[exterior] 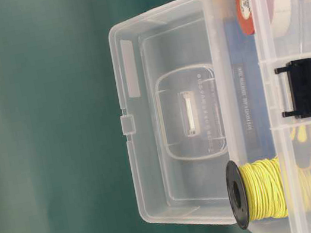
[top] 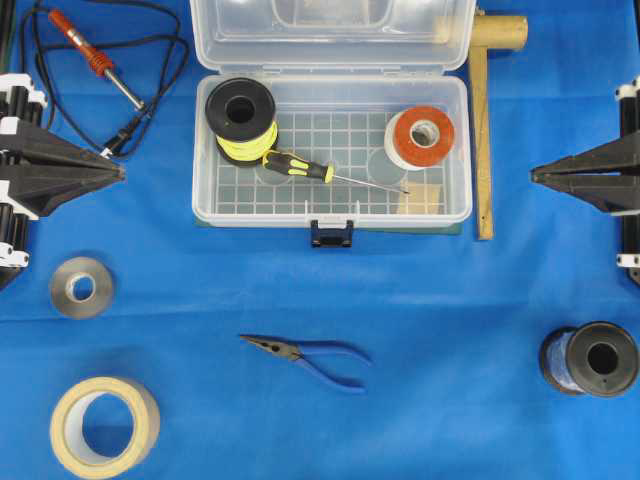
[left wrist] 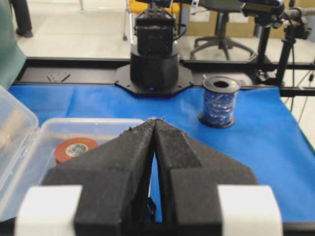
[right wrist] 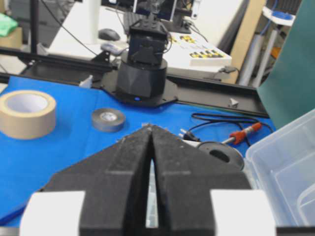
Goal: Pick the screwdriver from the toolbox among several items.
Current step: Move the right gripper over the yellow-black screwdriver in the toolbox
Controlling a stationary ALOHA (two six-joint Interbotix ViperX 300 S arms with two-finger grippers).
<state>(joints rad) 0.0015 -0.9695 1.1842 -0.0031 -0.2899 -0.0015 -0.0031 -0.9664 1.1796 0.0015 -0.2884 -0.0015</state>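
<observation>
Screwdriver (top: 300,165) lay on the grid floor of the open toolbox (top: 205,205), near the desk's far edge, its yellow-and-black handle just beside the spool of yellow wire (top: 241,118) and its shaft tip near the wooden block (top: 420,198). An orange-and-white tape roll (top: 421,136) stood at the toolbox's right end. Left end effector (top: 120,172) sat at the desk's left edge, jaws closed on nothing. Right end effector (top: 535,176) sat at the right edge, likewise closed and empty. Pliers (top: 310,357) lay toward the near edge.
</observation>
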